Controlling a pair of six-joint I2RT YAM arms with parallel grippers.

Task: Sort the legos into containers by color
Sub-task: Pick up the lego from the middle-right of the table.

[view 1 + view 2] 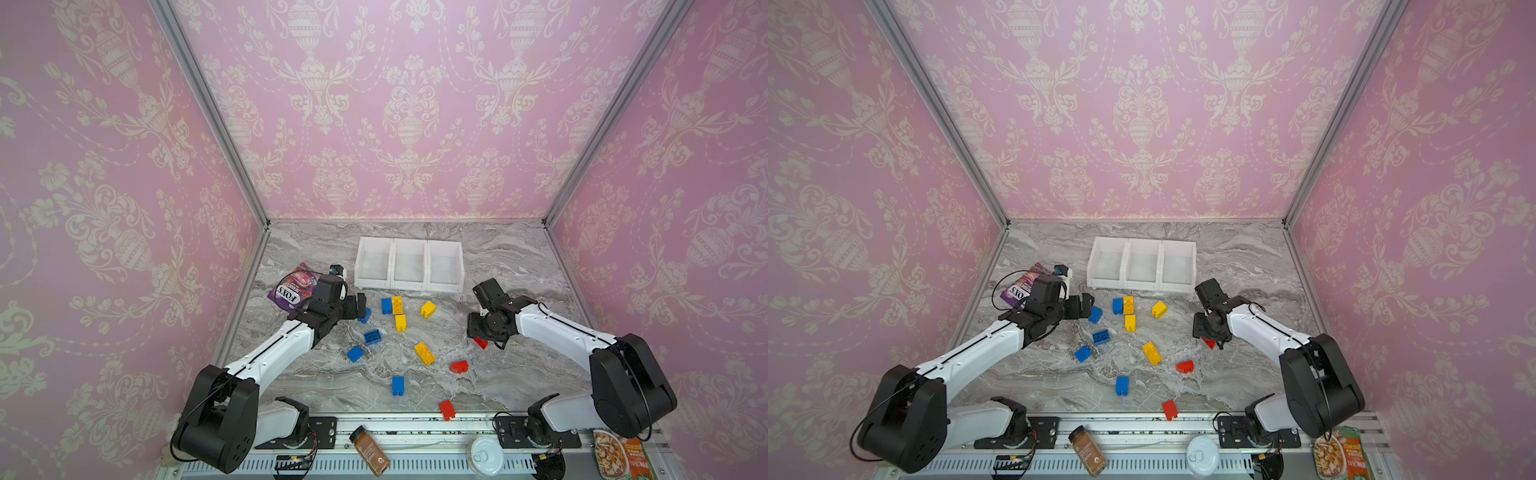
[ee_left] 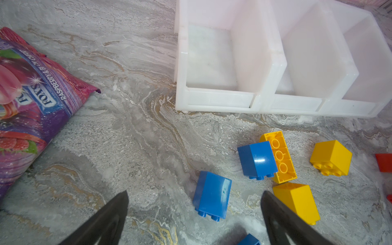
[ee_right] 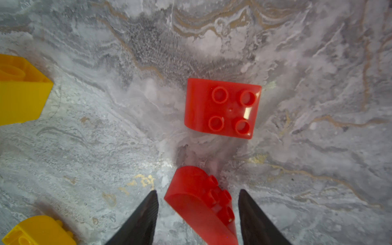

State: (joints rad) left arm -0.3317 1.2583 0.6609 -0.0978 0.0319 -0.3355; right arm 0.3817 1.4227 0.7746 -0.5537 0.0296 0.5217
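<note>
A rounded red lego [image 3: 199,203] is lying between the right jaws, which are standing just clear of it, not gripping yet. The left jaws are gaping wide, a blue lego [image 2: 212,195] sitting just ahead between them. Beyond them all three containers [image 2: 218,99] are standing empty; every lego is waiting on the table [image 2: 137,137].

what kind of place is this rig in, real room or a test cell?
Most likely a staged lab cell, not a real room: pink wallpaper panels set in aluminium frame posts, a marble-look tabletop, plus the left arm and right arm mounted on a slotted rail.
</note>
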